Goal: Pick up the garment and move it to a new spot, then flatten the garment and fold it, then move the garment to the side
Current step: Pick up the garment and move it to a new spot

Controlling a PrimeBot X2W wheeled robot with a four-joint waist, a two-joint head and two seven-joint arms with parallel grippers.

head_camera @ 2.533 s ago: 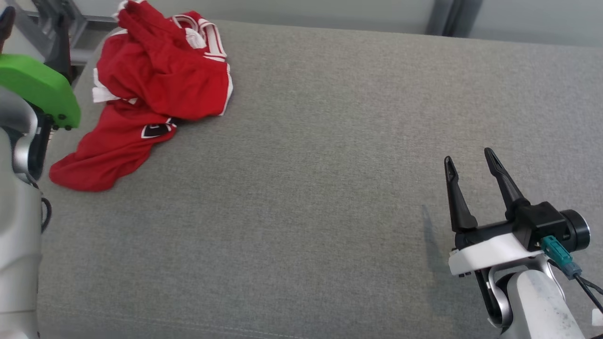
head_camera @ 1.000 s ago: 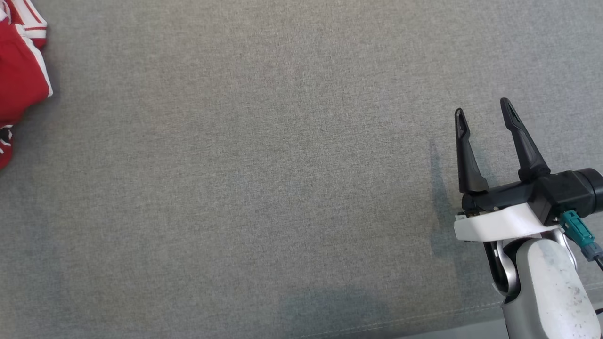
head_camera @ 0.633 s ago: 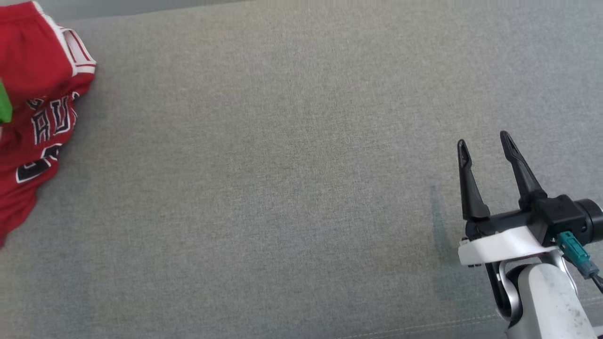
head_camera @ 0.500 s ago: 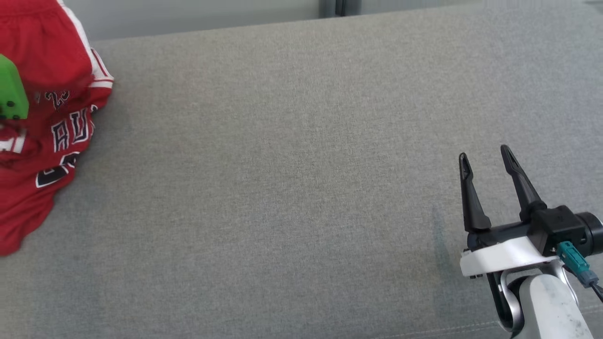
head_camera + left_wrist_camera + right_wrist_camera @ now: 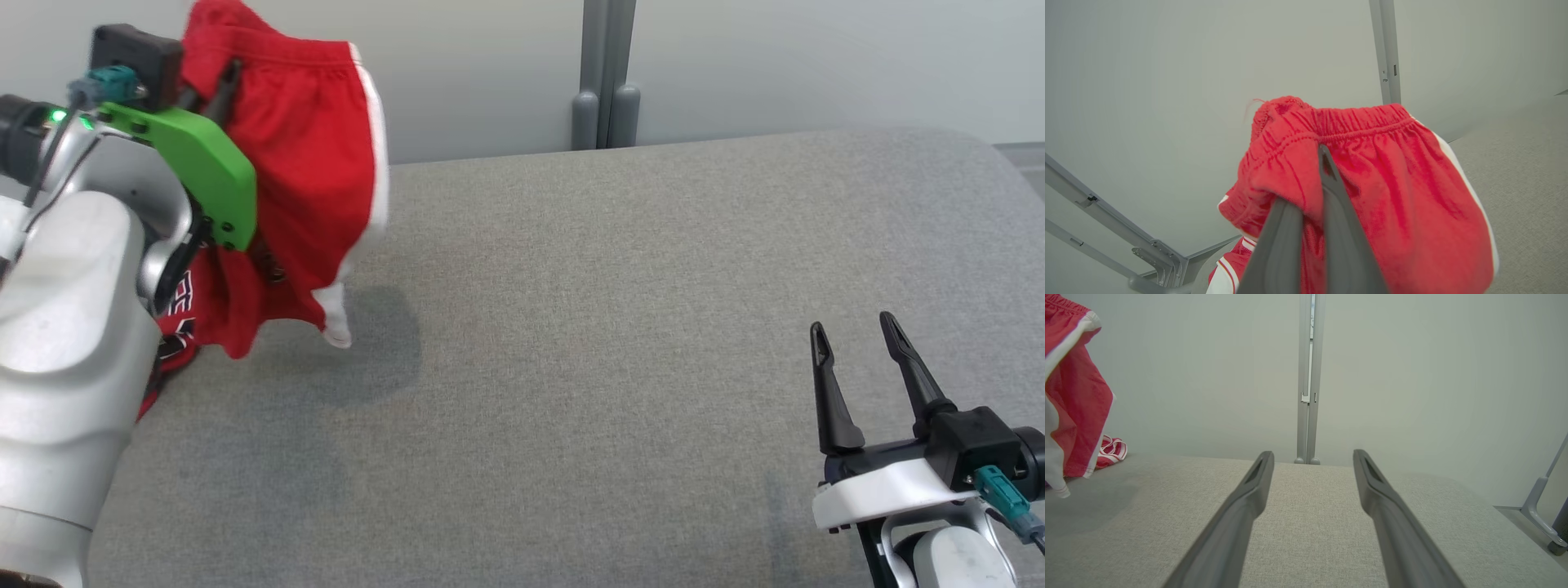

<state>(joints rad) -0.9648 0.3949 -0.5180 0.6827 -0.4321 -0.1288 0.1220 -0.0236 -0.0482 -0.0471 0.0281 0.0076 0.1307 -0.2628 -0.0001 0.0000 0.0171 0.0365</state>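
Note:
The garment (image 5: 302,163) is red with white side stripes and an elastic waistband. It hangs in the air at the upper left of the head view, its lower end trailing near the grey surface (image 5: 612,327). My left gripper (image 5: 220,77) is shut on the bunched waistband (image 5: 1290,134), and in the left wrist view red cloth is pinched between the fingers (image 5: 1331,196). My right gripper (image 5: 853,331) stands open and empty at the lower right, well apart from the garment (image 5: 1073,392), its fingers (image 5: 1249,494) over bare grey fabric.
A grey upholstered surface spreads across the view, with a pale wall and a vertical grey post (image 5: 604,73) behind it. More red and white cloth (image 5: 1112,451) lies at the far left. A metal frame leg (image 5: 1543,506) stands off the right edge.
The head camera has tilted up and turned. My left arm has lifted the garment off the surface and carried it up to the right. The right gripper stays open.

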